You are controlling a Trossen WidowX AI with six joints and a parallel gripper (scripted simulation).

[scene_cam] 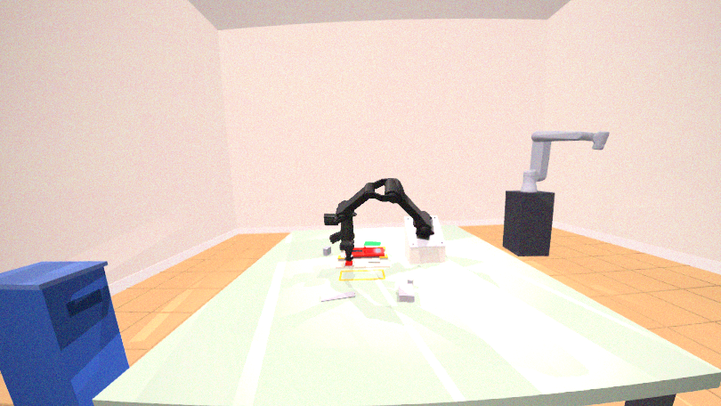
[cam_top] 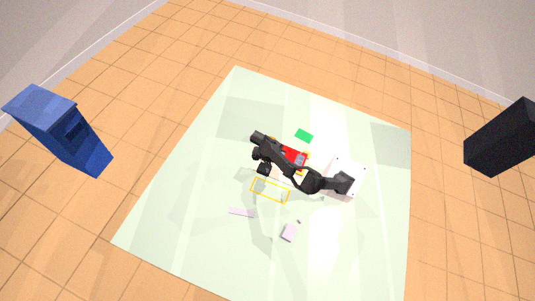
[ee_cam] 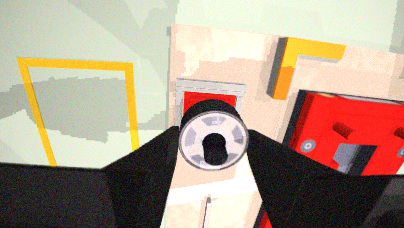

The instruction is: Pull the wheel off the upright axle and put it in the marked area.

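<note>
Where the gripper (ee_cam: 214, 145) hangs, its fingers clamp the wheel (ee_cam: 213, 139) between them (axle hidden).
</note>
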